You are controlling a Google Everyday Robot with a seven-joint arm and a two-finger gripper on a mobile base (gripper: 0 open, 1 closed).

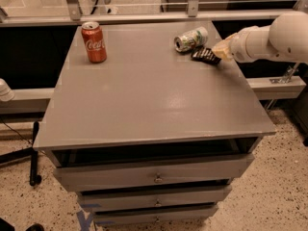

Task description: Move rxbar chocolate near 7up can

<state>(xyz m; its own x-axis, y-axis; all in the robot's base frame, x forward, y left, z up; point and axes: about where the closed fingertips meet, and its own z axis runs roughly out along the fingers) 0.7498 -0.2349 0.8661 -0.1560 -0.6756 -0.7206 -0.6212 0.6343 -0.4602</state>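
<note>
Arm (pixel 281 36) reaching in from the right, pincer (pixel 220 51) low over the desk (pixel 144 95)

The white arm is coming in from the right border and stretching leftward: a thick rounded segment first, then a narrower wrist, sloping slightly downward. The yellowish pincer at its tip is pointing left, lying close above the desk's far right side.

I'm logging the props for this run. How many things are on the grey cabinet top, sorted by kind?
Drink cans: 2 (the red Coca-Cola can standing upright, the 7up can lying on its side).
Wrapped bars: 1 (the rxbar chocolate beside the 7up can, with the pincer at its end away from that can).
Total: 3.
</note>
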